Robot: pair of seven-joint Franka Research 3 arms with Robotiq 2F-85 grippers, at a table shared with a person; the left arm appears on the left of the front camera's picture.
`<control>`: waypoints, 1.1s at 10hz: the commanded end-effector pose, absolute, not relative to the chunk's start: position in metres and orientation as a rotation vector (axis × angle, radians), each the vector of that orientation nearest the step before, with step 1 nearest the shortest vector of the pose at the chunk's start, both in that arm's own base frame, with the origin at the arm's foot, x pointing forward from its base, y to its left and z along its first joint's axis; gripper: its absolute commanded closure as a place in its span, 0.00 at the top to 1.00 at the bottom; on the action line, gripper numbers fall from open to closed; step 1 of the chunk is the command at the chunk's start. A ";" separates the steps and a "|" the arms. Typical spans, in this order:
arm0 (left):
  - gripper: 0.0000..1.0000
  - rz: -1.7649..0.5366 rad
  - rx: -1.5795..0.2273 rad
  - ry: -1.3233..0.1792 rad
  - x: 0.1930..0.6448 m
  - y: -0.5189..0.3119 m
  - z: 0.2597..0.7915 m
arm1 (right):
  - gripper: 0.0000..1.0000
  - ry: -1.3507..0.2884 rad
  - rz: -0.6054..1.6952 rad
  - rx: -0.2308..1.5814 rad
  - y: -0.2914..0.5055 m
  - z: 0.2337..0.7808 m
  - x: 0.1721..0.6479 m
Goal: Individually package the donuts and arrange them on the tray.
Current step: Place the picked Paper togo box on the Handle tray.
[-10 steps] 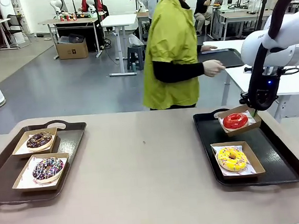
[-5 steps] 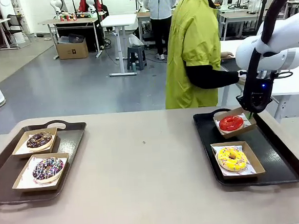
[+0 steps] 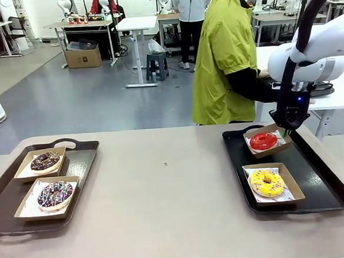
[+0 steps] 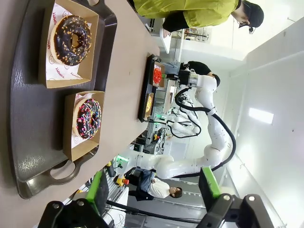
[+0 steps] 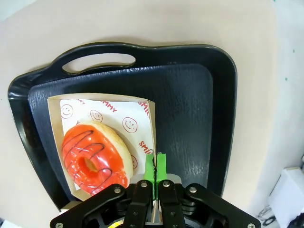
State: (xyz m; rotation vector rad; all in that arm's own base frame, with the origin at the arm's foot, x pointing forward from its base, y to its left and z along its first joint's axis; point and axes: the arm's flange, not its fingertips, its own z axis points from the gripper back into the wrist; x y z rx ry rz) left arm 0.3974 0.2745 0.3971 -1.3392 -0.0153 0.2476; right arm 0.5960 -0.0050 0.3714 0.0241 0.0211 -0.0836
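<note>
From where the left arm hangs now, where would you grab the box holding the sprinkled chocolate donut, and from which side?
Take the cardboard box by one thin upright side wall, coming straight down from above. The sprinkled chocolate donut fills the middle, so only the rim is free. Its outer walls stand clear of the second box and have bare tray beside them. The open left claw could likely straddle that wall.

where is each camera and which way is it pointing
front: fixed on the robot's side, facing across the table at the person; the right gripper holds the red donut's box.
left wrist: above the left tray, rolled sideways; its open gripper shows.
right wrist: looks down onto the right tray; shut gripper pinches the box wall.
shared: the red donut.
</note>
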 end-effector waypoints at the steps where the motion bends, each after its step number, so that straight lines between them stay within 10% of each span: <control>1: 1.00 0.250 -1.341 -0.023 0.394 0.273 0.399 | 0.01 0.037 -0.090 0.029 -0.001 0.372 0.601; 2: 1.00 0.250 -1.341 -0.023 0.394 0.273 0.399 | 0.42 0.046 -0.083 0.025 -0.002 0.372 0.600; 3: 1.00 0.250 -1.341 -0.023 0.394 0.273 0.399 | 0.47 0.050 -0.081 0.024 -0.003 0.372 0.600; 4: 1.00 0.250 -1.341 -0.023 0.394 0.273 0.399 | 0.89 0.054 -0.081 0.025 -0.003 0.371 0.600; 11: 1.00 0.250 -1.341 -0.023 0.394 0.273 0.399 | 1.00 0.080 -0.092 0.010 -0.007 0.372 0.592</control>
